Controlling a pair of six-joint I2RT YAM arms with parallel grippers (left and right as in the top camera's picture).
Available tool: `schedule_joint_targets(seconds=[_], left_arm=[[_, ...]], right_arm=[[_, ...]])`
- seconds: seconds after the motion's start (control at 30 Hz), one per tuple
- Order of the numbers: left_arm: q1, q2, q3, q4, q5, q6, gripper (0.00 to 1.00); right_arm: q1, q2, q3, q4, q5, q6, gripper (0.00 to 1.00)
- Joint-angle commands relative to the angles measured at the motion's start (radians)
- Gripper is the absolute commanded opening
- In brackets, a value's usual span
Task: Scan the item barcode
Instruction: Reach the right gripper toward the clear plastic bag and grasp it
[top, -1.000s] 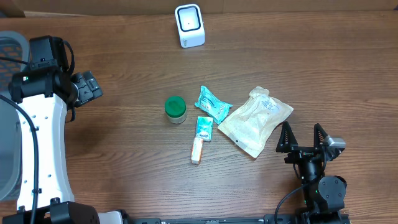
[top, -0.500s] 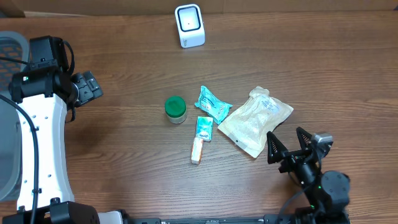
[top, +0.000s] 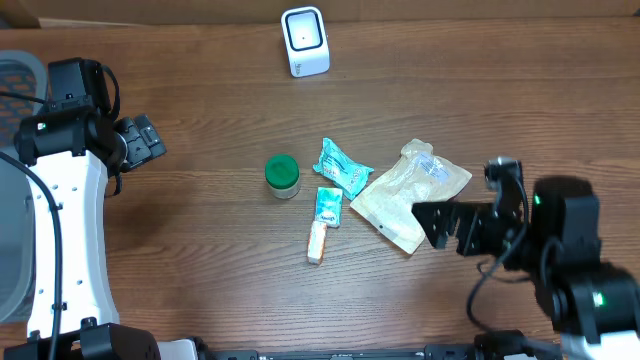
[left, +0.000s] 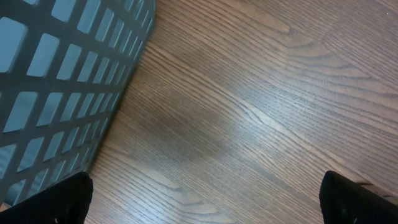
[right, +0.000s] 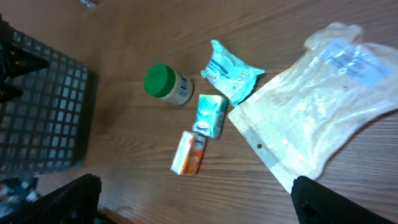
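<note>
Both claws spread wide, holding nothing.
The right gripper (top: 430, 226) hovers well above the pale translucent plastic pouch (top: 410, 195), right of centre on the brown wooden table (top: 220, 285); the left gripper (top: 146, 140) hangs by a grey mesh basket (left: 62, 81), well apart from the pouch.

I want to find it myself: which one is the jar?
Start at the middle of the wooden table, in front of the white scanner. A cluster of things lies there; the jar stands at its left end, beside the teal packet. It alone is round, with a green lid.
</note>
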Motion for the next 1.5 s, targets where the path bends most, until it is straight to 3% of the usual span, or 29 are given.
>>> schedule_joint_targets(seconds=[0.0, 0.07, 0.23, 0.27, 0.53, 0.57, 0.6, 0.97, 1.2, 1.33, 1.47], left_arm=[[-0.004, 0.004, -0.005, 0.003, 0.005, 0.019, 1.00], [-0.004, 0.004, -0.005, 0.003, 0.005, 0.019, 0.99], [-0.004, 0.004, -0.005, 0.003, 0.005, 0.019, 0.99], [-0.004, 0.004, -0.005, 0.003, 0.004, 0.019, 1.00], [-0.004, 0.004, -0.005, 0.003, 0.005, 0.019, 1.00], [-0.004, 0.004, -0.005, 0.003, 0.005, 0.019, 1.00], [-0.004, 0.004, -0.005, 0.003, 0.005, 0.019, 1.00], [-0.004, 0.004, -0.005, 0.003, 0.005, 0.019, 1.00], [-0.004, 0.004, -0.005, 0.003, 0.005, 0.019, 1.00], [-0.004, 0.004, -0.005, 0.003, 0.005, 0.019, 0.99], [-0.004, 0.004, -0.005, 0.003, 0.004, 0.019, 0.99]], right_arm=[[-0.002, 0.083, 0.025, -0.006, -0.034, -0.012, 1.00], [-0.002, 0.158, 0.025, -0.009, 0.049, 0.046, 0.86], [-0.002, 0.298, 0.012, -0.032, 0.287, 0.260, 0.75], [-0.002, 0.344, 0.000, -0.023, 0.329, 0.281, 0.65], [-0.003, 0.604, -0.061, 0.121, 0.319, 0.283, 0.44], [-0.003, 0.614, -0.061, 0.124, 0.326, 0.277, 0.35], [-0.003, 0.623, -0.061, 0.125, 0.350, 0.278, 0.04], [-0.003, 0.614, -0.061, 0.129, 0.385, 0.222, 0.04], [-0.026, 0.595, -0.060, 0.126, 0.282, 0.172, 0.04], [-0.144, 0.584, -0.060, 0.107, 0.120, 0.066, 0.04], [-0.362, 0.584, -0.061, 0.054, -0.109, -0.120, 0.04]])
